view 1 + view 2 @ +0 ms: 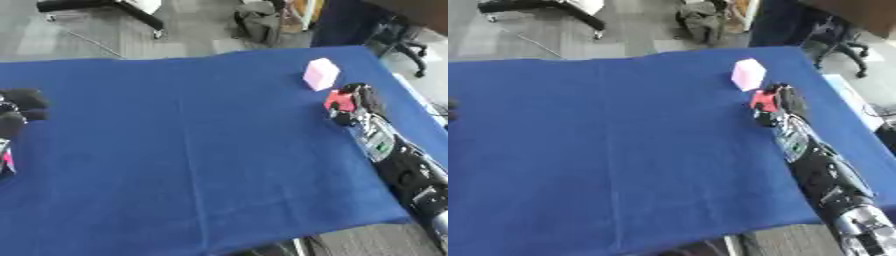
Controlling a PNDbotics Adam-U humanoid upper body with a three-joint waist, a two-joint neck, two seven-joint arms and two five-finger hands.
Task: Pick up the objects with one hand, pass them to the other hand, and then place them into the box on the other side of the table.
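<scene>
The right hand (354,102) lay far out on the blue table (192,150), fingers curled round a small red object (338,100) beside the pink block (320,74), evidently to lift it for handover, while the left hand (19,107) waited, its fingers unclear.

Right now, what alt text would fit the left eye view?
The robot's right hand curls round a red object on a blue table, beside a pink box. Its left hand shows at the left edge.
</scene>
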